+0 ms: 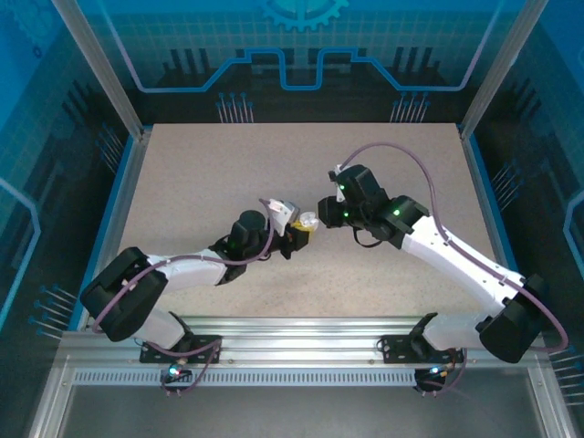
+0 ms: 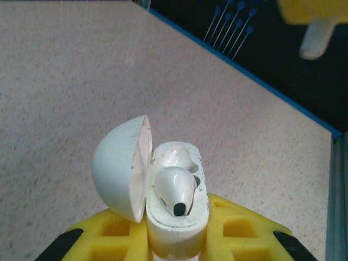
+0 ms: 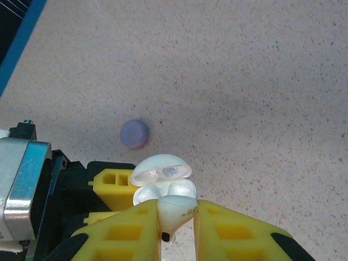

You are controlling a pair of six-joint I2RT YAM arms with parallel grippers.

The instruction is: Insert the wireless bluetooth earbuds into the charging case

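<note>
We see the speckled table (image 1: 201,173) with the left arm (image 1: 182,270) and the right arm (image 1: 447,245) reaching in so that their tips meet above its middle. The left gripper (image 2: 174,242) is clamped on the base of the white charging case (image 2: 176,217), a yellow finger pressing on either side. The case stands out past the fingertips, its long axis in line with the fingers. Its lid (image 2: 117,171) is swung open to the left in the left wrist view. The right gripper (image 3: 176,228) is pinched tight on a white earbud (image 3: 174,209), which hangs just short of the open case and apart from it. Its long axis runs along the fingers, the narrow stem out past the fingertips facing the case, the broad dark-tipped end back toward the wrist camera. A second earbud (image 2: 175,190) already sits in one pocket of the case, its dark tip toward the left wrist; the pocket beyond it looks unfilled. On the table past the case lies a small pale purple round object (image 3: 134,134), and we cannot tell what it is
</note>
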